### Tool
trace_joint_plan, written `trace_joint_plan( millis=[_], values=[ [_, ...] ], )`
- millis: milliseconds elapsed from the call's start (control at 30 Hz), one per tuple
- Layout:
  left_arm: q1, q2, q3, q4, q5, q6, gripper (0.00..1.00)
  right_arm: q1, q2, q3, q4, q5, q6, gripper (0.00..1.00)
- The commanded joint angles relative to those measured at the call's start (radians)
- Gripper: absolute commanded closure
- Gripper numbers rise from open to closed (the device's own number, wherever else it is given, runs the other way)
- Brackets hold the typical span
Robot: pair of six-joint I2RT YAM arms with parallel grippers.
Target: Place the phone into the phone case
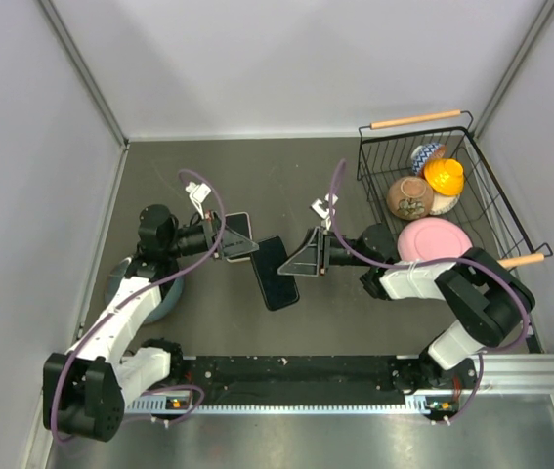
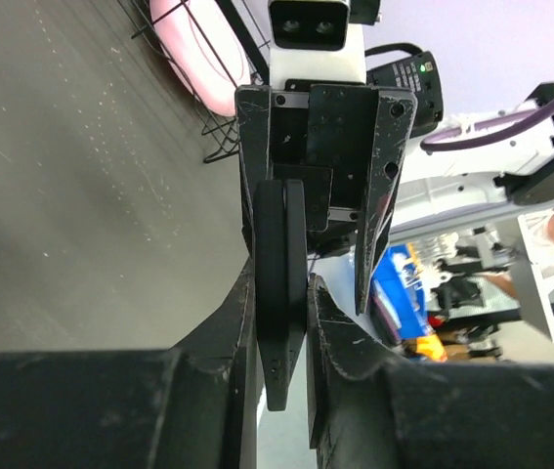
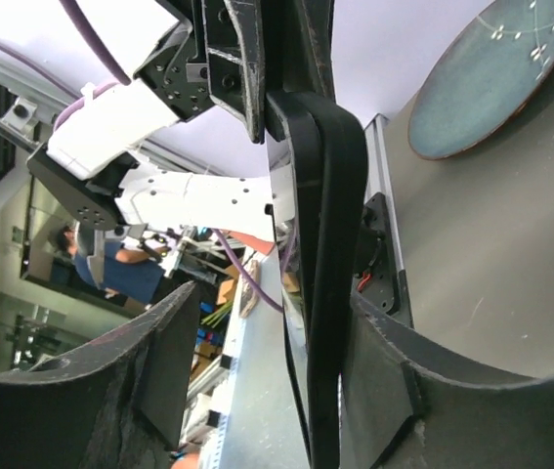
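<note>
The phone (image 3: pixel 294 293), a thin glossy slab, lies against the thicker matte black phone case (image 3: pixel 333 244), and both hang flat above the table. In the top view they show as one dark slab (image 1: pixel 275 274) between the two grippers. My left gripper (image 2: pixel 284 281) is shut on one end of the phone and phone case (image 2: pixel 278 254), with both fingers pressed to its faces. My right gripper (image 3: pixel 275 293) stands open around the other end; the case rests against one finger (image 3: pixel 394 391) and the other finger is well apart. From above, the left gripper (image 1: pixel 237 240) faces the right gripper (image 1: pixel 291 264).
A wire basket (image 1: pixel 472 137) at the right holds a pink plate (image 1: pixel 433 237), a brown bowl (image 1: pixel 410 195) and an orange thing (image 1: pixel 445 176). A blue-grey plate (image 1: pixel 120 283) lies under my left arm, and the same plate (image 3: pixel 491 78) appears in the right wrist view. Grey walls close in the table.
</note>
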Motion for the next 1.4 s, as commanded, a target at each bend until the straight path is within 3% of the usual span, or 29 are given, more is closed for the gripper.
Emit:
trace_joint_plan(
  millis=[0, 67, 100, 133, 200, 300, 333, 367, 467, 567, 800, 1000, 1100, 1200, 1233, 1333, 1367],
  values=[
    [-0.005, 0.015, 0.075, -0.142, 0.058, 0.182, 1.0, -0.018, -0.018, 0.067, 0.113, 0.041, -0.049, 0.53],
    [-0.005, 0.018, 0.077, -0.103, 0.068, 0.152, 0.98, -0.025, -0.007, 0.082, 0.121, 0.043, -0.048, 0.74],
    [-0.005, 0.017, 0.077, -0.088, 0.071, 0.133, 0.9, -0.026, 0.004, 0.085, 0.159, 0.04, -0.039, 0.88],
    [-0.005, 0.015, 0.072, -0.053, 0.075, 0.113, 0.71, -0.031, 0.01, 0.087, 0.182, 0.037, -0.01, 0.91],
    [-0.005, 0.001, 0.062, 0.005, 0.069, 0.037, 0.64, -0.038, 0.025, 0.085, 0.263, 0.029, 0.039, 0.96],
    [-0.005, -0.025, 0.002, 0.209, 0.024, -0.159, 0.55, -0.043, 0.03, 0.074, 0.312, 0.024, 0.057, 0.97],
    [-0.004, -0.025, -0.051, 0.292, 0.007, -0.31, 0.53, -0.043, 0.028, 0.07, 0.315, 0.023, 0.058, 0.97],
    [-0.005, -0.022, -0.079, 0.494, -0.002, -0.383, 0.53, -0.044, 0.027, 0.068, 0.32, 0.02, 0.058, 0.97],
    [-0.007, 0.0, -0.136, 0.653, -0.034, -0.533, 0.52, -0.043, 0.022, 0.059, 0.323, 0.023, 0.055, 0.93],
    [-0.007, -0.002, -0.139, 0.638, -0.053, -0.536, 0.53, -0.043, 0.019, 0.056, 0.325, 0.021, 0.057, 0.9],
    [-0.007, -0.068, -0.104, 0.377, -0.111, -0.422, 0.54, -0.044, 0.012, 0.035, 0.335, 0.012, 0.057, 0.89],
    [-0.008, -0.065, -0.1, 0.342, -0.134, -0.396, 0.51, -0.044, 0.019, 0.025, 0.36, -0.005, 0.075, 0.89],
    [-0.01, -0.065, -0.096, 0.32, -0.139, -0.369, 0.53, -0.044, 0.016, 0.018, 0.36, -0.003, 0.073, 0.89],
    [-0.008, -0.065, -0.09, 0.28, -0.146, -0.335, 0.62, -0.044, 0.019, 0.015, 0.358, -0.005, 0.078, 0.9],
    [-0.01, -0.065, -0.09, 0.277, -0.146, -0.323, 0.67, -0.043, 0.021, 0.018, 0.36, -0.008, 0.08, 0.89],
    [-0.011, -0.049, -0.08, 0.26, -0.139, -0.289, 1.0, -0.044, 0.024, 0.018, 0.36, -0.009, 0.083, 0.87],
    [-0.011, -0.045, -0.077, 0.248, -0.128, -0.28, 1.0, -0.044, 0.024, 0.018, 0.358, -0.009, 0.083, 0.79]
  ],
)
